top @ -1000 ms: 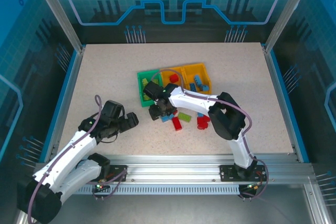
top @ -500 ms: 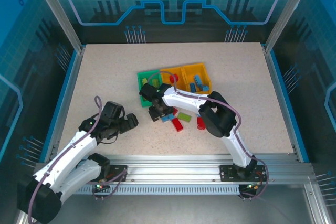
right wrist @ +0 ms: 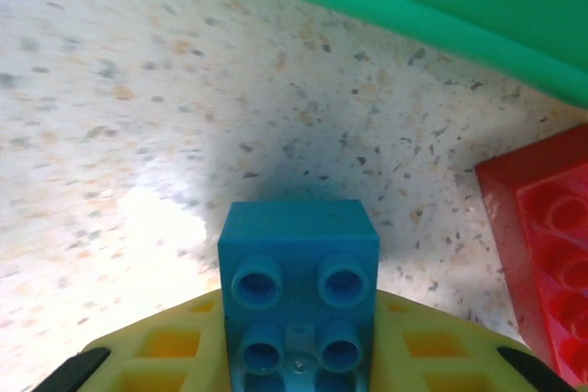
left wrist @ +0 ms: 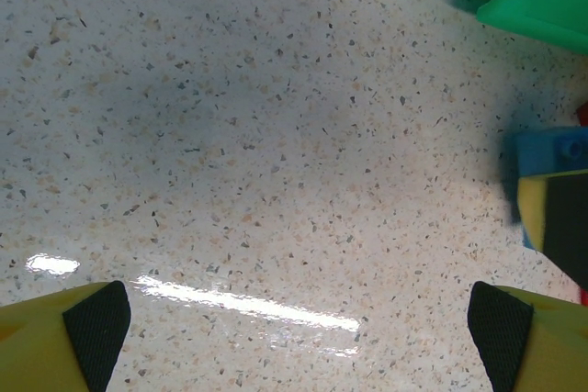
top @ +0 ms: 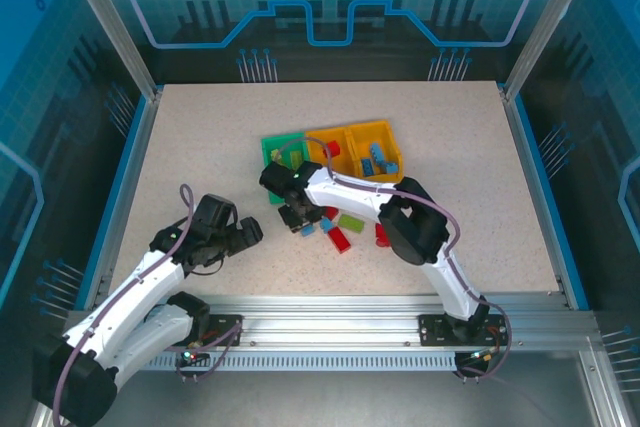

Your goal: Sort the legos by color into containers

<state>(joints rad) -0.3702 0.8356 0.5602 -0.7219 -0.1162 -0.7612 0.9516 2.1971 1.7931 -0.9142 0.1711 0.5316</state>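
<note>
Blue brick (right wrist: 299, 263), apparently pinched in the right gripper (top: 301, 217); the yellow bin (top: 368, 128) holding blues lies at two o'clock. Left gripper (left wrist: 299, 323) spread.

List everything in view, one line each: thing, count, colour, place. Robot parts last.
table: one, speckled beige, under everything
green bin: one, green, left end of the bin row
yellow bins: two, orange-yellow, right of the green bin
red brick: one, red, in the middle bin
blue bricks: a few, blue, in the rightmost bin
loose bricks: several, red, blue, lime green, on the table before the bins
held brick: one, blue, between the right fingers
left fingers: one pair, yellow with black pads, open over bare table
right fingers: one pair, yellow, closed on the held brick
</note>
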